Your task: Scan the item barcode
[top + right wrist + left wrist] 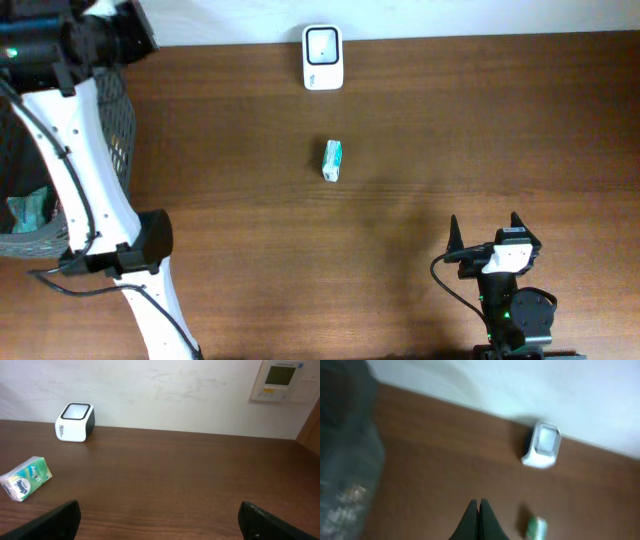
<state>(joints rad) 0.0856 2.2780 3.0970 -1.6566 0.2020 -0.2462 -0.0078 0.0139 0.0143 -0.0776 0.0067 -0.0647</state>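
Observation:
The item, a small green-and-white tissue pack (332,159), lies on the brown table a little short of the white barcode scanner (322,57) at the back edge. In the blurred left wrist view, my left gripper (479,505) is shut with nothing between its fingers, up over the table's left part, with the pack (537,527) to its right and the scanner (542,445) further off. My right gripper (483,232) stands open and empty near the front right. In its own view the pack (26,478) and scanner (75,422) lie far to the left.
A dark mesh basket (120,130) stands at the table's left edge beside the left arm, with another green pack (30,210) in it. A white wall runs along the back, with a control panel (282,380) on it at the right.

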